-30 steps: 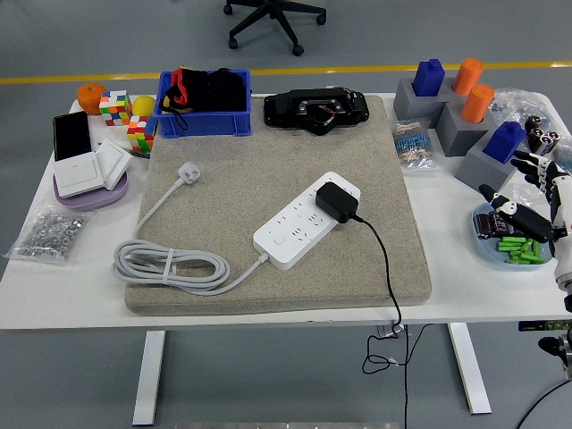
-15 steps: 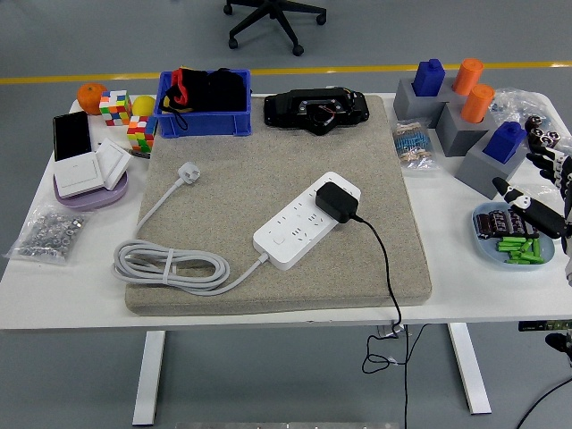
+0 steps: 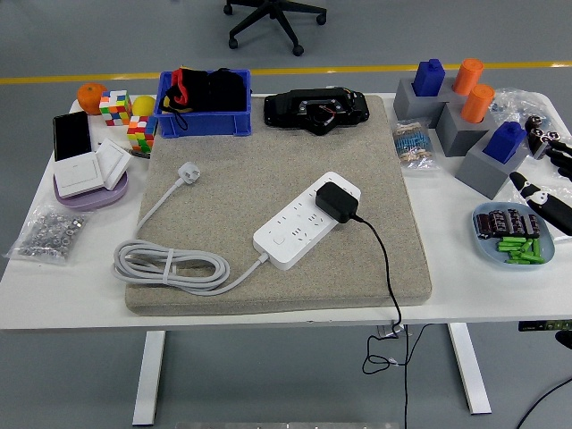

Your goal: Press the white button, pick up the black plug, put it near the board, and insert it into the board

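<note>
The black plug (image 3: 336, 202) already sits seated in the upper right end of the white power strip (image 3: 307, 221), at the centre of the frame on the tan mat (image 3: 223, 179); its black cable (image 3: 382, 259) trails down over the mat's lower right edge and off the table; the white button (image 3: 280, 238) lies on the strip's lower left end, near where the grey cord (image 3: 170, 265) leaves it; judging from this, nothing remains to be inserted, and the step in hand looks like clearing the arm away; the right hand (image 3: 545, 197) shows only at the right edge of the frame, just above the blue dish (image 3: 483, 241), with fingers (image 3: 527, 189) spread apart and holding nothing; to do it well, the hand should draw out sideways and clear of the dish and the grey blocks (image 3: 465, 116), well apart from the cable, so the plug is not tugged loose; no left hand shows
</note>
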